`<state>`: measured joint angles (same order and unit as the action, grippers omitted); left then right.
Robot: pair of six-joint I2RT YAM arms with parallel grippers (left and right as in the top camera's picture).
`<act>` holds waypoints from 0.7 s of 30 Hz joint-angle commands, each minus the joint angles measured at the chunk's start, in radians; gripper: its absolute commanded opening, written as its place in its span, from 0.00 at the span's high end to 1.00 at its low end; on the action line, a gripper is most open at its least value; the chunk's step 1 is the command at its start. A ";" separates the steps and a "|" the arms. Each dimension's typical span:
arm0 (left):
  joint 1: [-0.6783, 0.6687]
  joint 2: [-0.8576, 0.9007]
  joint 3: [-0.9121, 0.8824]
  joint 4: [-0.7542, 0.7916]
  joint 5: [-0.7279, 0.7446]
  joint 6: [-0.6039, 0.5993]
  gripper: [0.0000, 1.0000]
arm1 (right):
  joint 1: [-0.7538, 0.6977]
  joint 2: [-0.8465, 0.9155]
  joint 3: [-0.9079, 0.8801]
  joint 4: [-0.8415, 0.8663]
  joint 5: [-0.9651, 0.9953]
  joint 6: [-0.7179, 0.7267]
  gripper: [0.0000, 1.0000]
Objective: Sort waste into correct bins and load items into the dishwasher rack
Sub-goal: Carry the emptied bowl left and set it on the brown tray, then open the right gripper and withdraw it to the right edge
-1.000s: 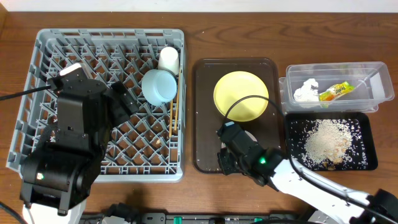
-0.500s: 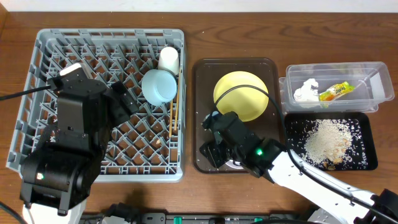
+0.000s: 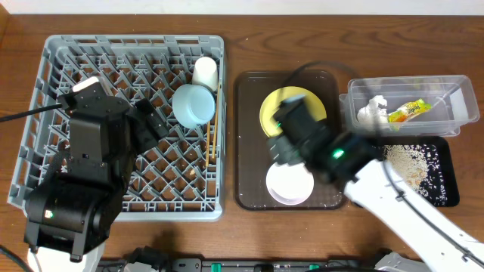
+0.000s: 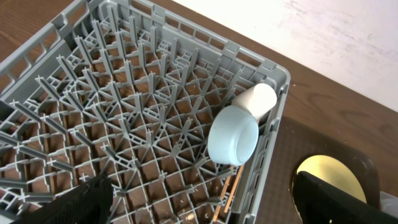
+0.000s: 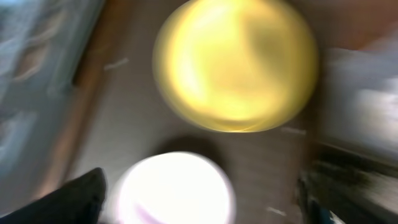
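Note:
The grey dishwasher rack (image 3: 91,68) fills the left of the overhead view. In its right column lie a light blue bowl (image 3: 193,103), a small white cup (image 3: 205,72) and wooden chopsticks (image 3: 214,136). My left gripper (image 3: 155,121) hangs open over the rack, holding nothing. A yellow plate (image 3: 314,113) and a white bowl (image 3: 289,183) rest on the brown tray (image 3: 249,151). My right gripper (image 3: 287,147) is blurred, raised over that tray and open. In the right wrist view the white bowl (image 5: 174,186) lies below between its spread fingers (image 5: 81,199), with the plate (image 5: 236,62) beyond.
The clear tub (image 3: 446,87) at back right holds a crumpled tissue (image 3: 372,112) and a green-and-yellow wrapper (image 3: 406,112). The black tray (image 3: 446,189) in front of it holds rice-like scraps (image 3: 401,162). The right arm crosses over part of the black tray.
My right gripper has opened and lifted away toward the back right, uncovering the white bowl on the brown tray. The left arm has not moved.

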<state>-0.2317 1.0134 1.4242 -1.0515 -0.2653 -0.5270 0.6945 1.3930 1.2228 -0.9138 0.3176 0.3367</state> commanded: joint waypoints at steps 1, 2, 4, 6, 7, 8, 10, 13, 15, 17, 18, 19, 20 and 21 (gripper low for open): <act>0.003 0.000 0.013 -0.003 -0.006 -0.002 0.06 | -0.152 -0.026 0.086 -0.056 0.281 0.024 0.01; 0.003 0.000 0.013 -0.003 -0.006 -0.002 0.06 | -0.214 -0.028 0.103 -0.071 0.285 0.013 0.01; 0.003 0.000 0.013 -0.003 -0.006 -0.002 0.06 | -0.341 -0.037 0.120 -0.084 0.283 -0.002 0.01; 0.003 0.000 0.013 -0.003 -0.006 -0.002 0.06 | -0.473 -0.046 0.120 -0.101 0.283 -0.001 0.01; 0.003 0.000 0.013 -0.003 -0.006 -0.002 0.06 | -0.536 -0.047 0.120 -0.114 0.280 -0.001 0.01; 0.003 0.000 0.013 -0.003 -0.006 -0.002 0.06 | -0.605 -0.047 0.120 -0.130 0.278 -0.001 0.01; 0.003 0.000 0.013 -0.003 -0.006 -0.002 0.06 | -0.727 -0.045 0.120 -0.162 0.277 -0.001 0.01; 0.003 0.000 0.013 -0.003 -0.006 -0.002 0.06 | -0.882 -0.045 0.119 -0.181 0.277 -0.001 0.01; 0.003 0.000 0.013 -0.003 -0.006 -0.002 0.06 | -0.959 -0.045 0.119 -0.180 0.277 -0.001 0.01; 0.003 0.000 0.013 -0.003 -0.006 -0.002 0.06 | -1.018 -0.045 0.119 -0.180 0.277 -0.001 0.01; 0.003 0.000 0.013 -0.003 -0.006 -0.002 0.07 | -1.049 -0.045 0.119 -0.180 0.277 -0.001 0.01; 0.003 0.000 0.013 -0.003 -0.006 -0.002 0.06 | -1.066 -0.045 0.119 -0.180 0.277 -0.001 0.01; 0.003 0.000 0.013 -0.003 -0.006 -0.002 0.06 | -1.079 -0.045 0.119 -0.180 0.277 -0.001 0.01; 0.003 0.000 0.013 -0.003 -0.006 -0.002 0.06 | -1.091 -0.045 0.119 -0.180 0.277 -0.001 0.01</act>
<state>-0.2317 1.0134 1.4242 -1.0512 -0.2653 -0.5270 -0.3592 1.3643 1.3289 -1.0901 0.5793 0.3359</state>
